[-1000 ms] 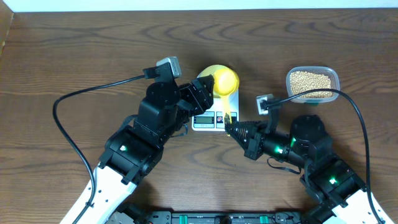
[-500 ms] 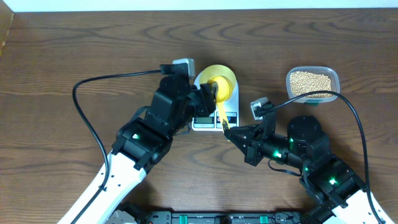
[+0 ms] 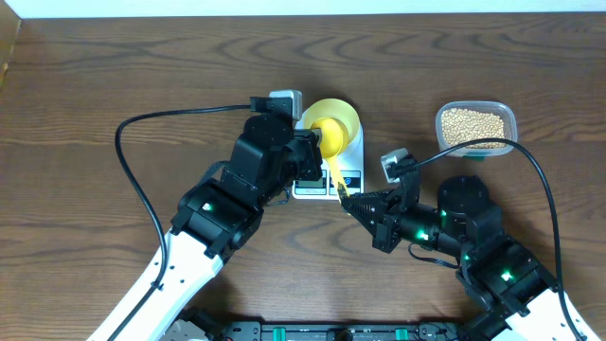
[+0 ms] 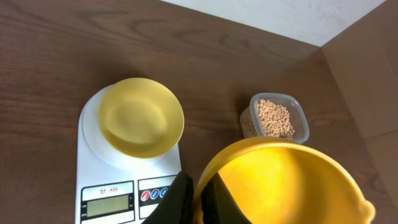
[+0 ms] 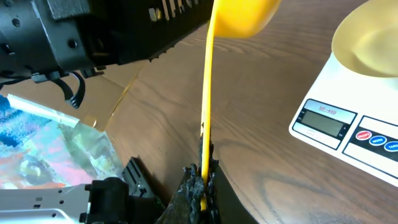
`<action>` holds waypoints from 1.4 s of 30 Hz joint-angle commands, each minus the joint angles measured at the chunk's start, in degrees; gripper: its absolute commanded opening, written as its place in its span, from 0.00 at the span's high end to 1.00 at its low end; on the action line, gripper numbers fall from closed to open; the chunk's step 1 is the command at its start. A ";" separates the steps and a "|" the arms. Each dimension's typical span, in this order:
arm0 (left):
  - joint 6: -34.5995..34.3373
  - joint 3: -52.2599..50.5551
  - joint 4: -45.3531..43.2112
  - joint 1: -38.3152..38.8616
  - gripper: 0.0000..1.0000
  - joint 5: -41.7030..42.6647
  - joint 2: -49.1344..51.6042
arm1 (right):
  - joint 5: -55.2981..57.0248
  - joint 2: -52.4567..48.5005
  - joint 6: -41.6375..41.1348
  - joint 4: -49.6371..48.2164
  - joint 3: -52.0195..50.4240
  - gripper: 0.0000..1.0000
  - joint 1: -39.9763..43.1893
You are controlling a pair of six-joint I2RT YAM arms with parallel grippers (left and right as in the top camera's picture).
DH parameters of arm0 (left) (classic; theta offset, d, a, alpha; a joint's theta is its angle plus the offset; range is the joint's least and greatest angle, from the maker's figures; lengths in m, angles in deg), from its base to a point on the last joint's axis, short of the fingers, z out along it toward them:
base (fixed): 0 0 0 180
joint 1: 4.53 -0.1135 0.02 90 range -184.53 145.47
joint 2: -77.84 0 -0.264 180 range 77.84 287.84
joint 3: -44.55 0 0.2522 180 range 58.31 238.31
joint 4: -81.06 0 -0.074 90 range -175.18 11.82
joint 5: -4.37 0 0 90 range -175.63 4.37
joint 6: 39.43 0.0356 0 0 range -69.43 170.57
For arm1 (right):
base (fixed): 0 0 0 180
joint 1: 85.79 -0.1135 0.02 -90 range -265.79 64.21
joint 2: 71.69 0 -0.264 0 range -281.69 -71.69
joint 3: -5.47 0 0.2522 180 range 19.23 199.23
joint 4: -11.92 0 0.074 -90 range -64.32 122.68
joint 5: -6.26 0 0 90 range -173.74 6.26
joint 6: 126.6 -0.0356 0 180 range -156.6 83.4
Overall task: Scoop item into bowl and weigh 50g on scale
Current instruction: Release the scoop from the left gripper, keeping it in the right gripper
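A bright yellow scoop (image 3: 329, 137) hangs over the white scale (image 3: 356, 153). My right gripper (image 3: 345, 194) is shut on the end of its thin handle (image 5: 207, 93). My left gripper (image 4: 198, 200) is shut on the rim of the scoop's cup (image 4: 283, 183), which looks empty. The pale-yellow bowl (image 4: 140, 117) sits on the scale's platform (image 4: 93, 146) and shows no beans. In the overhead view the scoop partly covers the bowl (image 3: 345, 114). The item, tan beans (image 3: 473, 124), fills the clear container at the right.
The clear plastic container (image 4: 275, 118) stands on the wooden table to the right of the scale. The scale's display and buttons (image 5: 326, 118) face the front. Black cables (image 3: 151, 133) arc over the table behind each arm. Clutter lies below the table's edge (image 5: 56, 143).
My left gripper shut on the rim of the scoop's cup. My right gripper held nearly still on the handle.
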 commanded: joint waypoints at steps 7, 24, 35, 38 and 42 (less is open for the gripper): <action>-15.80 -0.07 -1.40 -0.09 0.93 0.20 -1.86 | -0.33 0.24 -7.56 -4.37 1.49 0.68 -0.11; -46.27 -0.07 3.67 -0.13 0.93 -4.48 -2.84 | 2.25 0.76 -23.06 -16.92 1.49 0.46 7.80; -46.49 -0.07 3.98 -0.13 0.93 -4.11 -2.84 | -3.93 0.33 -19.10 -14.51 1.49 0.50 9.88; -46.47 -0.07 3.56 -0.13 0.93 -4.15 -2.84 | -5.46 0.31 -19.10 -14.10 1.49 0.51 9.84; -44.81 -0.07 3.61 -0.13 0.93 -4.09 -2.82 | -5.68 0.22 -18.84 -14.12 1.49 0.54 9.86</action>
